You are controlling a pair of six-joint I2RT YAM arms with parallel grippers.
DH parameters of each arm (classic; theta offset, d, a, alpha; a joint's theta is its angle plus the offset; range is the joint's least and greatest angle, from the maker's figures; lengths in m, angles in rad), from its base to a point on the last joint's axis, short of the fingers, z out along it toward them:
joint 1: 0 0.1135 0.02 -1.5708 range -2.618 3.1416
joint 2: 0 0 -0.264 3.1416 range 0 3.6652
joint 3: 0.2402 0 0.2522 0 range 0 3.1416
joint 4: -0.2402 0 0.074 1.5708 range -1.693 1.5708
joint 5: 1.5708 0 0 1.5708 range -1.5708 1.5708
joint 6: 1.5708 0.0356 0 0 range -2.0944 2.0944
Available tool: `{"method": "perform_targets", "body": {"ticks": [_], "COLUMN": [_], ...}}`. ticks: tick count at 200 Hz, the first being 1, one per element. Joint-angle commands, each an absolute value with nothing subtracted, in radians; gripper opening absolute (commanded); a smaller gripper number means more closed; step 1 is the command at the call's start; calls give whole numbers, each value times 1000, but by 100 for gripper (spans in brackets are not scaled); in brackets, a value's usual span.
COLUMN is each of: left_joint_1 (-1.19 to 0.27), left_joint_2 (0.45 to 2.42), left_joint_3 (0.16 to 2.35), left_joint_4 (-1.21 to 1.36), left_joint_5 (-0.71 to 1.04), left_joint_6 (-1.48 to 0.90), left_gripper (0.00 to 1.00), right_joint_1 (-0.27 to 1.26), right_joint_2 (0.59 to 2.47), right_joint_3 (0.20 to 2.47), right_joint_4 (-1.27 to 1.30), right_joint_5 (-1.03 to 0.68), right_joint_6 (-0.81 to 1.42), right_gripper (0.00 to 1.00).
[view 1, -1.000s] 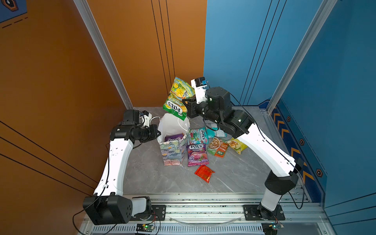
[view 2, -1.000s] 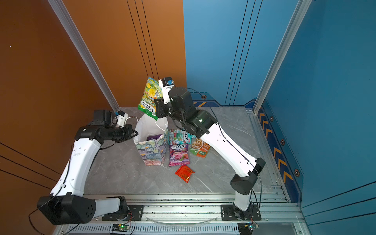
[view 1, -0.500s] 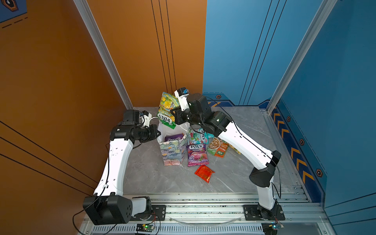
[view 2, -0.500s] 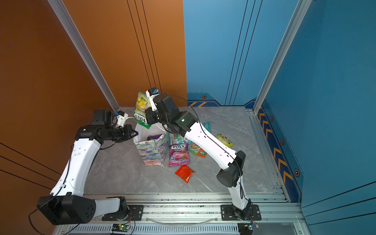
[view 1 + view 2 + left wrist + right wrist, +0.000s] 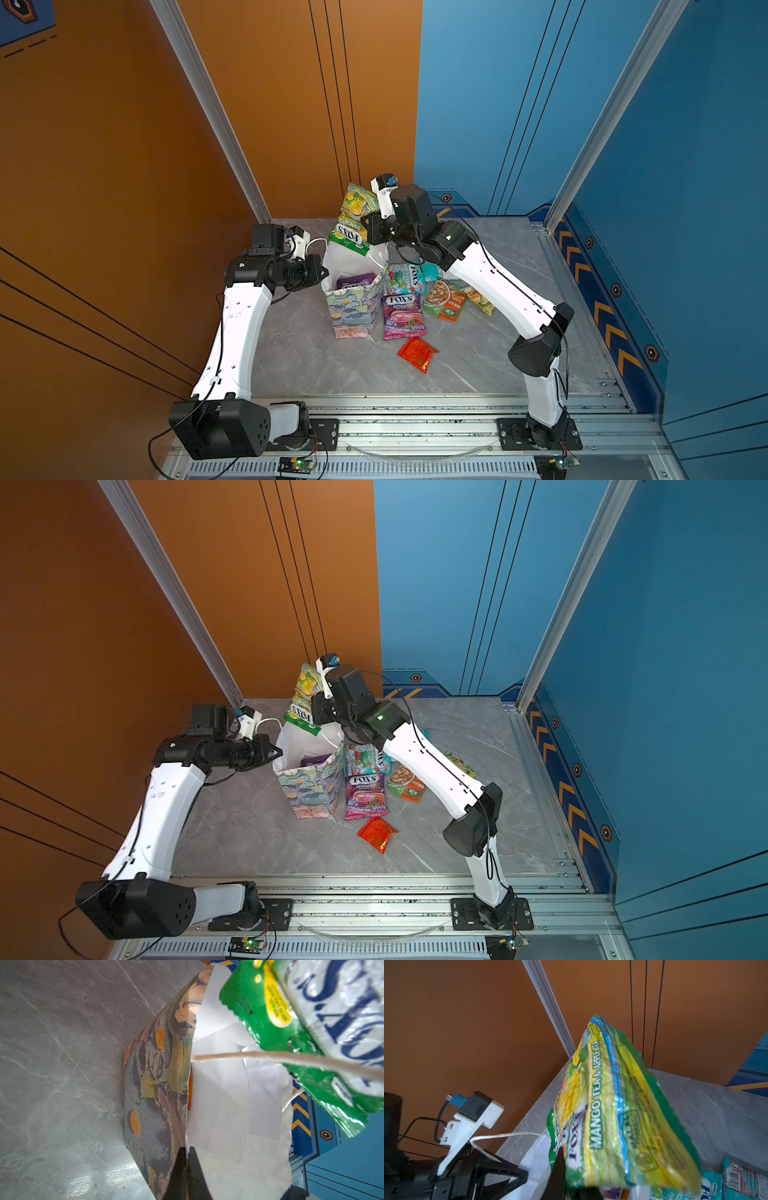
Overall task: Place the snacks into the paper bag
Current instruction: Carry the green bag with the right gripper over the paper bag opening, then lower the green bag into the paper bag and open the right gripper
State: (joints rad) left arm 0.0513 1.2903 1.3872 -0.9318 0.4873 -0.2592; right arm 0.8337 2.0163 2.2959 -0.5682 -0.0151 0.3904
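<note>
Pkt [image 5: 351, 230], green, in R jaws over paper bag [image 5: 353, 307].

The black left gripper [image 5: 187, 1152] pinches the rim of a pastel floral paper bag [image 5: 158, 1084], white inside, standing on a grey marbled tabletop [image 5: 62, 1064]. A glossy green candy packet [image 5: 268, 1014] hangs at its open mouth, and a thin pale cord handle [image 5: 249, 1056] crosses in front of the packet.

You'll find the paper bag [image 5: 353, 307] just left of the berries packet [image 5: 403, 316], the lone sachet [image 5: 417, 353] lying nearer, and the mango-tea packet [image 5: 354, 220] up over the bag's far rim.
</note>
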Motion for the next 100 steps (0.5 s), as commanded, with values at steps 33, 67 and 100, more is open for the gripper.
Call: {"method": "perform_targets", "body": {"ticks": [33,67,100], "left_joint_1": [46,46,48], "left_joint_2": [1270,1272,1267], "left_joint_3": [1385,1388,1390], "left_joint_4": [-895,-895,-895], "left_joint_5": [535,536,537], "left_joint_6": [-266,-265,-265], "left_gripper": [0,0,0], "right_joint_1": [820,831,850], "right_joint_2": [1932,1910,1898], "right_joint_3": [2192,2150,2119], "right_joint_4": [-548,-558,-564], "right_joint_5": [15,-15,-53], "right_joint_6": [390,381,366], "right_gripper": [0,0,0]}}
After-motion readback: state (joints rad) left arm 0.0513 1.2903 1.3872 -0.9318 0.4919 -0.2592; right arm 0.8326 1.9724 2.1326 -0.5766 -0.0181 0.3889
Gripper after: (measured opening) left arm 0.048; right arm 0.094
